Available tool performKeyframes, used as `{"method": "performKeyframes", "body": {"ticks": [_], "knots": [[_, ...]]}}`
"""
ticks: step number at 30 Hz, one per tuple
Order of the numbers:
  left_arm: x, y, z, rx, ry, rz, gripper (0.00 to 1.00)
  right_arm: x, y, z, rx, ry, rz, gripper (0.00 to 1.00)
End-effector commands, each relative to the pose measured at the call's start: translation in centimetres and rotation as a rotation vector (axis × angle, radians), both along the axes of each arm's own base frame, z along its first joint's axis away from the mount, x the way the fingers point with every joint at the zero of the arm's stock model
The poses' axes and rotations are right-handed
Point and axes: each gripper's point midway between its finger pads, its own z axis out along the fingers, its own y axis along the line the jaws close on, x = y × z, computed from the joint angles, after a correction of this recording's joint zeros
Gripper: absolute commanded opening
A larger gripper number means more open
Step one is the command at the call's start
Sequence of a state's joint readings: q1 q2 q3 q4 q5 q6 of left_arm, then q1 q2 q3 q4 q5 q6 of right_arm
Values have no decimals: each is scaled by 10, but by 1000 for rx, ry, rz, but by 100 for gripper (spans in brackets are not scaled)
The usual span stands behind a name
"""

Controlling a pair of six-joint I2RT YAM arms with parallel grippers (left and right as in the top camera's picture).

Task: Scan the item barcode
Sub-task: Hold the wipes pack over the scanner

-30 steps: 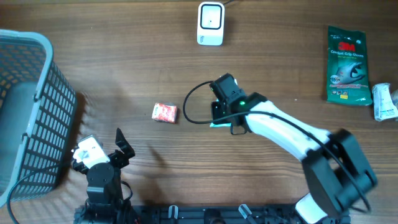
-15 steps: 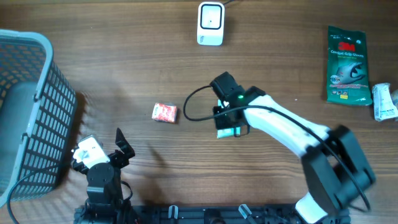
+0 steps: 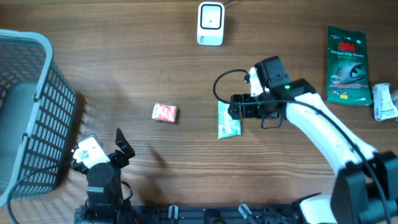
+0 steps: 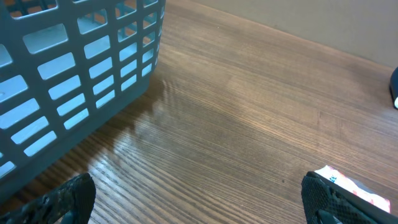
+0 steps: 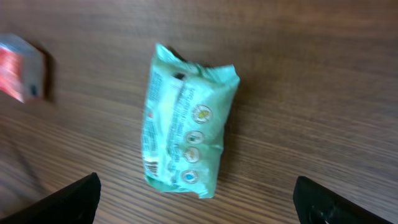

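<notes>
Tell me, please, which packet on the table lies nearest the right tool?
The pale green packet, lying flat right beside the right tool. The small red pack and the dark green pouch both lie much farther off.

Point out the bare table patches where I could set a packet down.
Free: between grey basket and white scanner; between scanner and 3M gloves pack; the strip nearer the robot than red packet and green packet. Crowded: right edge, by the white wrapper.
</notes>
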State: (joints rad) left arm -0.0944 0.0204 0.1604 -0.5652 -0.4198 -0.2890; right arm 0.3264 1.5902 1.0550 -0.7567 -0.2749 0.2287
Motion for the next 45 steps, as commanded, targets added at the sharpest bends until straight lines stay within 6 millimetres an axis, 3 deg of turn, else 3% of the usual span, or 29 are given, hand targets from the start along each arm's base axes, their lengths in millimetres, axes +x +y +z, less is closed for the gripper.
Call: {"method": "performKeyframes", "body": {"ticks": [1,4,10,11,14,15,17,20,27,30,35,38,42,45], "knots": [[1,-2,-1,14,5,-19,100,-11,16,-25,117,96,109,100],[1,-2,-1,14,5,-19,100,-14,30,-35,197,133,160,100],[1,-2,-1,14,5,-19,100,-17,22,-92,123,254,97,96],[1,-2,-1,14,5,-19,100,-17,21,-98,120,266,95,87],[1,-2,-1,14,5,-19,100,-19,20,-119,112,299,90,20],[1,-2,-1,14,5,-19,100,-16,20,-120,116,290,87,4],[1,-2,-1,14,5,-19,100,-9,21,-114,134,273,71,4],[1,-2,-1,14,5,-19,100,-1,30,-93,210,270,69,4],[1,-2,-1,14,5,-19,100,17,43,9,332,126,195,4],[1,-2,-1,14,5,-19,100,45,29,57,203,-121,189,4],[1,-2,-1,14,5,-19,100,113,-3,129,-106,-603,0,4],[1,-2,-1,14,5,-19,100,140,12,169,-290,-883,99,4],[1,-2,-1,14,5,-19,100,165,54,188,-420,-1122,298,5],[1,-2,-1,14,5,-19,100,193,43,187,-619,-1200,260,4]]}}
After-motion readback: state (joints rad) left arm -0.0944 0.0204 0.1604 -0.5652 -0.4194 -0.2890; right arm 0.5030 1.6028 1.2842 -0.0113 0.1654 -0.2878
